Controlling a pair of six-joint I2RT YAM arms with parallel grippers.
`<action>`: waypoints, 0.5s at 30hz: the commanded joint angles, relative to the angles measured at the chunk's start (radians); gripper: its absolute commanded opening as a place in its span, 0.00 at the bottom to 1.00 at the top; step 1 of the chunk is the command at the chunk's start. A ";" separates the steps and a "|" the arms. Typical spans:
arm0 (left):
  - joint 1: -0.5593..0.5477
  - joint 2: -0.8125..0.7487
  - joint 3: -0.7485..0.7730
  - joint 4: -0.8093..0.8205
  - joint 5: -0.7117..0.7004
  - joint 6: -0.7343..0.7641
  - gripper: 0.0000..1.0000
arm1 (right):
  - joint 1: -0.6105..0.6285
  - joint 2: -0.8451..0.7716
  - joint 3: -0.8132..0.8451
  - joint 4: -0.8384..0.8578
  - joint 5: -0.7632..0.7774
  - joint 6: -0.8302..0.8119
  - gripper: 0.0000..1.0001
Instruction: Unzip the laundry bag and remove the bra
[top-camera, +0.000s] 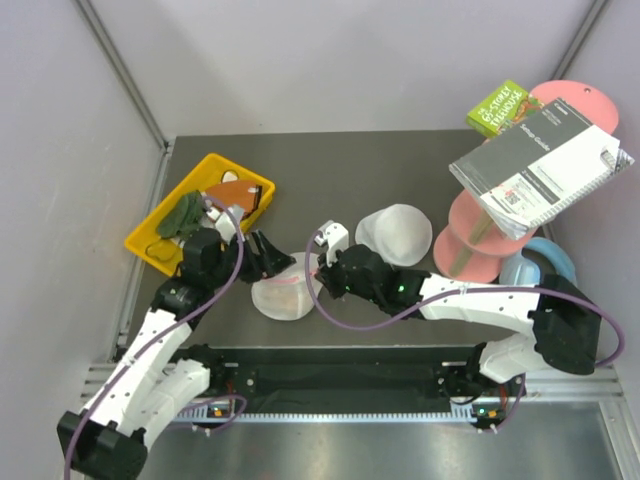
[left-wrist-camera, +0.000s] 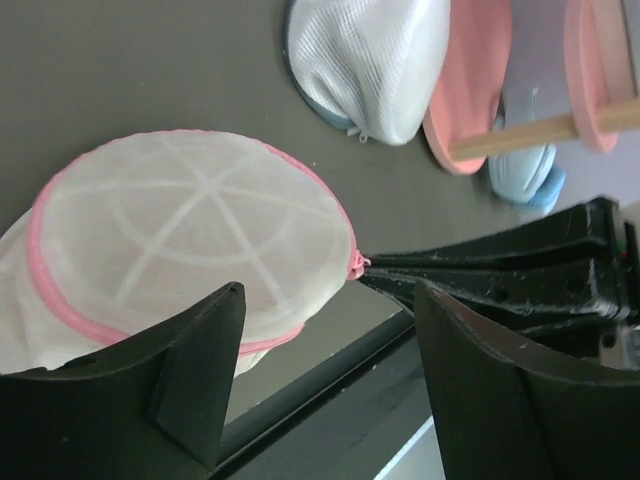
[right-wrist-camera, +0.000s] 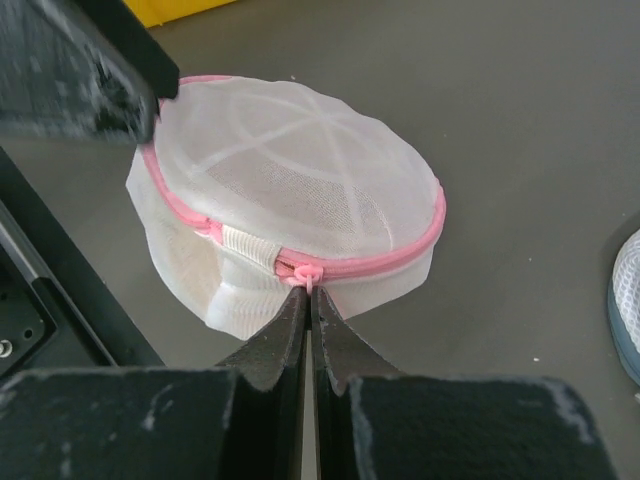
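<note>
Step in hand: the unzip, at the grasp-of-the-pull stage. The laundry bag (right-wrist-camera: 300, 180) is held up off the dark table (right-wrist-camera: 520, 120), centre-left in the overhead view, between the two grippers and below-left of the plain white dome (top-camera: 397, 232). In the right wrist view the right gripper (right-wrist-camera: 308, 292) has its fingers pressed together with no gap, pinching the pink zipper pull (right-wrist-camera: 306, 277) at the near edge of the bag, just right of the white fabric tab. The zip line along the pink rim (right-wrist-camera: 400, 255) reads as closed all round the visible arc, so opening is not yet begun. The left gripper (left-wrist-camera: 330, 290) is spread wide at the bag's opposite side. One finger overlaps the rim in its own view, but I cannot tell whether it touches. The bra is not distinguishable through the mesh in any view and is presumed inside. Next move, as judged: the left gripper should close on the bag body to anchor it. The right should then draw the pull along the curve of the rim, following the arc rather than pulling straight, or the light pouch will likely swing.
</note>
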 joint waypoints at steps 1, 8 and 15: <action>-0.096 0.027 0.012 0.092 -0.031 0.123 0.72 | 0.019 -0.007 0.052 0.041 -0.010 0.030 0.00; -0.314 0.136 0.058 0.103 -0.212 0.237 0.71 | 0.020 -0.018 0.052 0.021 -0.011 0.045 0.00; -0.347 0.193 0.078 0.070 -0.291 0.317 0.62 | 0.019 -0.041 0.043 0.019 -0.013 0.053 0.00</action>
